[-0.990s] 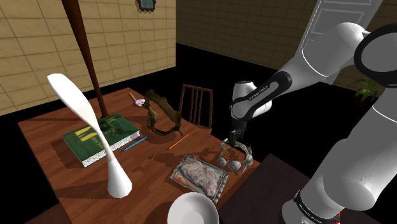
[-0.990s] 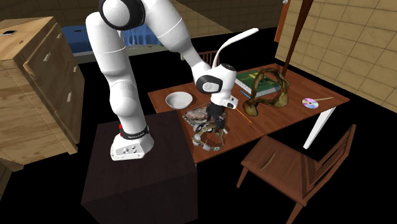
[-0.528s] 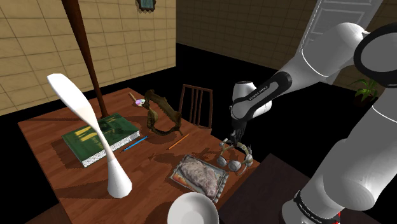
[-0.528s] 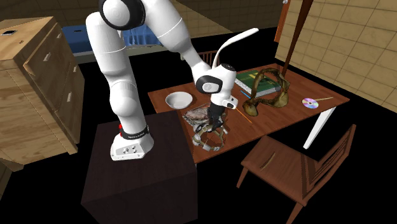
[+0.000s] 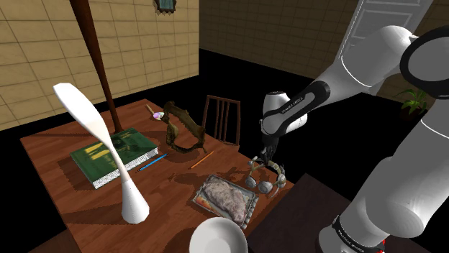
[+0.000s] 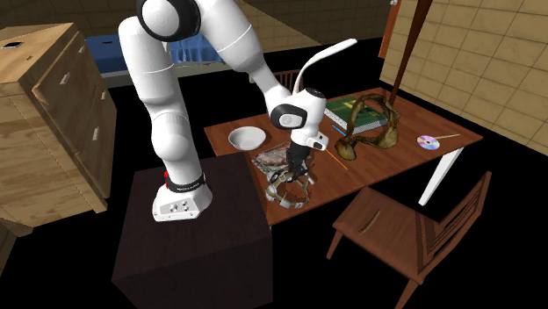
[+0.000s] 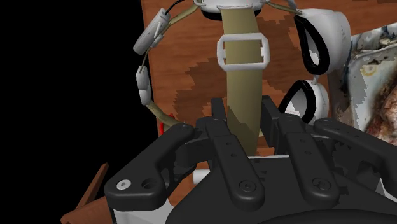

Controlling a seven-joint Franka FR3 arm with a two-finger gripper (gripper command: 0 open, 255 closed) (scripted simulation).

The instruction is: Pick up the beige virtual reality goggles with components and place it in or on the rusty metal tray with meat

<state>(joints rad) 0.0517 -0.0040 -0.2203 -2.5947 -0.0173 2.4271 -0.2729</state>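
Since the picture a second ago, little has changed: in the second exterior view the black-fingered gripper (image 6: 295,167) has moved slightly toward that view's left, nearer the tray, and the goggles have moved with it. Nothing else on the table has moved.

The beige virtual reality goggles with components (image 7: 245,51) are a loose, open assembly. A flat olive-beige strap carries a white rectangular buckle, two rounded white lens cups have black rims, and small white pods are strung on a thin curved cord. The rusty metal tray (image 5: 213,178) is shallow and rectangular, its rim mottled grey and brown, and it holds a lumpy pinkish-grey slab of meat (image 5: 227,198). The wooden table (image 5: 57,187) is reddish brown with a streaked grain. A plain round white bowl (image 5: 218,237) sits near the tray.

In the wrist view the gripper (image 7: 245,124) has its fingers (image 7: 219,127) drawn in against the two sides of the strap, clasping it between them. In the shoulder view the gripper (image 5: 267,157) points down at the table's corner beside the dark stand (image 5: 302,215). The goggles (image 5: 268,180) hang just below it, close beside the tray's end and outside its rim. In the second exterior view the goggles (image 6: 288,189) are at the table edge next to the tray (image 6: 262,163). I cannot tell whether they clear the wood.
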